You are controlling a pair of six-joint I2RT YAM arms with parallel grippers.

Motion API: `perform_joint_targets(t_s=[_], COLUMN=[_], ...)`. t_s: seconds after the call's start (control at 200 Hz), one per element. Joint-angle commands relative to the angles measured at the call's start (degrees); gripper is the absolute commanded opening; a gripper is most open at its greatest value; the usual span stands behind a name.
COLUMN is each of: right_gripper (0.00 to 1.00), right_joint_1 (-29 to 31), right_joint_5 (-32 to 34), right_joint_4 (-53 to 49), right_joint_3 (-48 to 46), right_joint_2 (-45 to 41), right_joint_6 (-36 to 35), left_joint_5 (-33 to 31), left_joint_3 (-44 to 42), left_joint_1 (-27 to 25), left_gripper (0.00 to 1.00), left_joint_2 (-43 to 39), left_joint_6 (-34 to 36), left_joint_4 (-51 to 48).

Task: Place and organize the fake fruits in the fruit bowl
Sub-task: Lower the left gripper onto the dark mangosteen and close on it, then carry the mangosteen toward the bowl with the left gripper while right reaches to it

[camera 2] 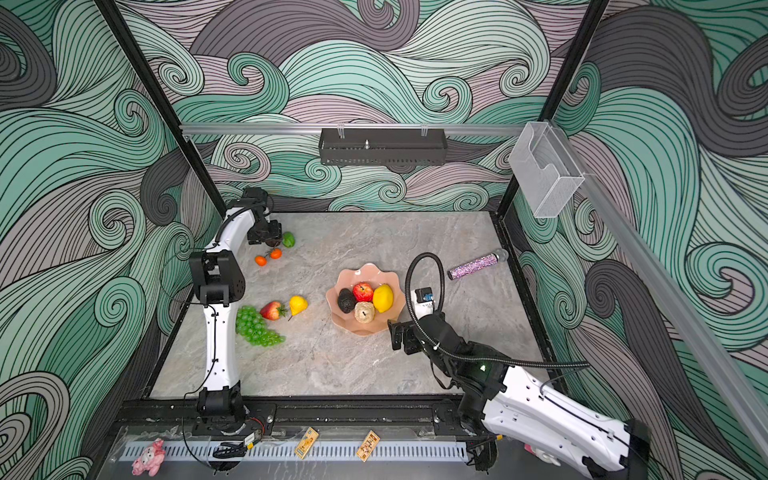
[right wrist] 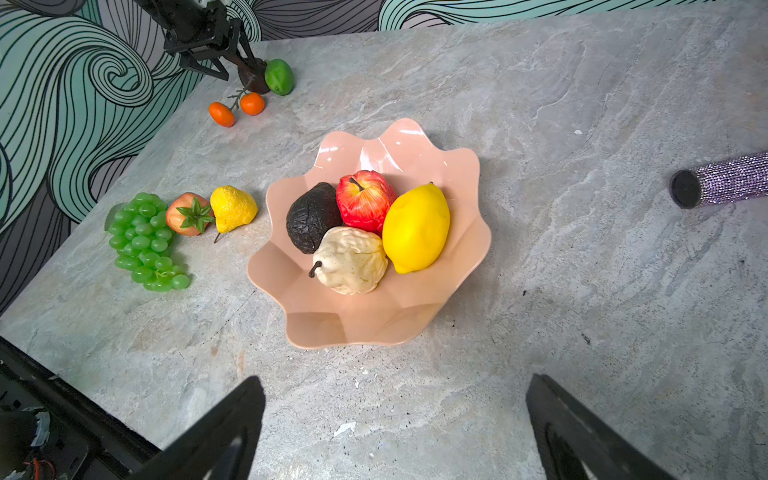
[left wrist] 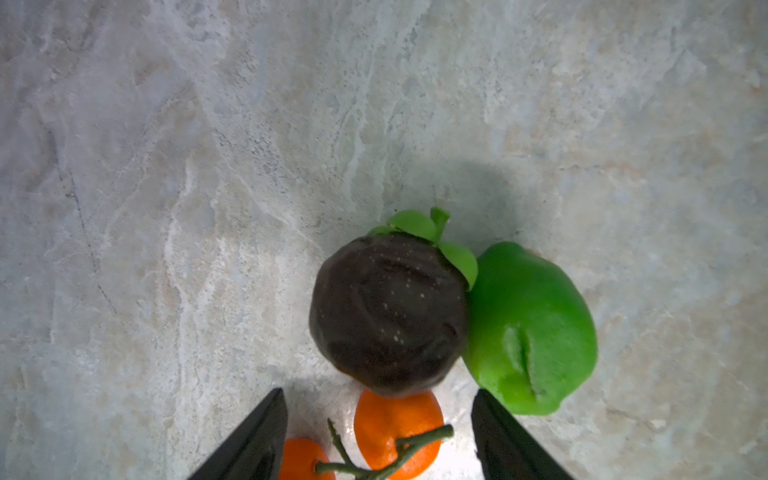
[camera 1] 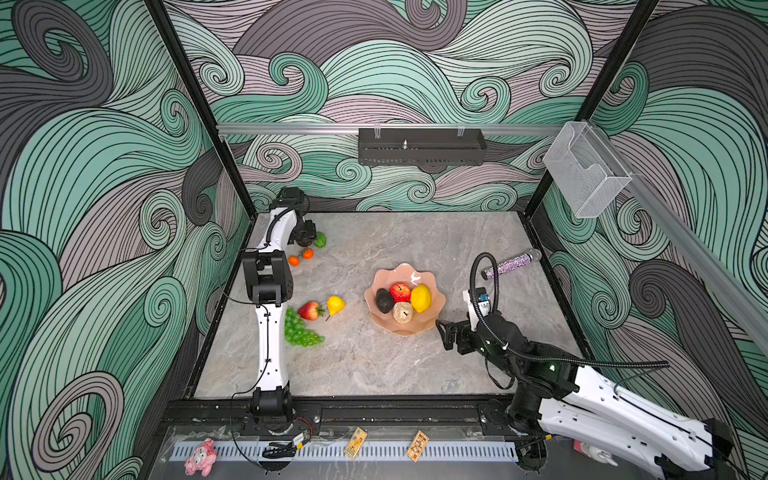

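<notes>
While the left fingers (left wrist: 253,444) stand spread just short of the dark fruit (left wrist: 386,316) beside the lime (left wrist: 532,328) — gripping nothing — the right fingers (right wrist: 224,432) hang released near the fruit bowl (right wrist: 374,324), mid-tabletop (camera 1: 395,374), holding 4 fruits (right wrist: 415,228).

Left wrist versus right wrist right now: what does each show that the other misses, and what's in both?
Left wrist only: the green leaf cap on the dark round plastic fruit, close up. Right wrist only: the salmon-pink scalloped bowl holding red apple, yellow lemon, dark avocado, beige bumpy fruit; the green grape bunch, red strawberry, small yellow pear, glittery purple cylinder. Both: the dark fruit, the glossy green lime touching it, the two stemmed oranges.
</notes>
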Motion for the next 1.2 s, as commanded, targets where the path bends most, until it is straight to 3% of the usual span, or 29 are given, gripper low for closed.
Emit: perform_joint_targets(t_s=[0.0,0.415,0.851,1.196], right_gripper=[0.99,0.98,0.98,0.98], right_joint_1=[-0.31,-0.33,-0.30,-0.33], right_joint_5=[-0.11,-0.64,-1.08,-1.33], right_joint_4=[-0.60,0.07,0.44,0.96], right_joint_3=[0.11,0.56,0.84,1.89], right_joint_2=[0.54,2.84,4.76,6.60], right_joint_6=[1.07,1.24,1.43,1.45], left_joint_5=[1.42,2.81,4.19,6.76], left_joint_3=[2.24,4.93,5.10,0.08], left_joint_1=[0.66,1.47,1.74,2.03], left_gripper=[0.74,0.73,0.65,0.55], left_joint_2=[0.43,5.08,6.93,0.02], left_joint_6=[-0.46,0.49,-0.03,-3.71], left_joint_4=[0.89,1.68,3.75,8.01])
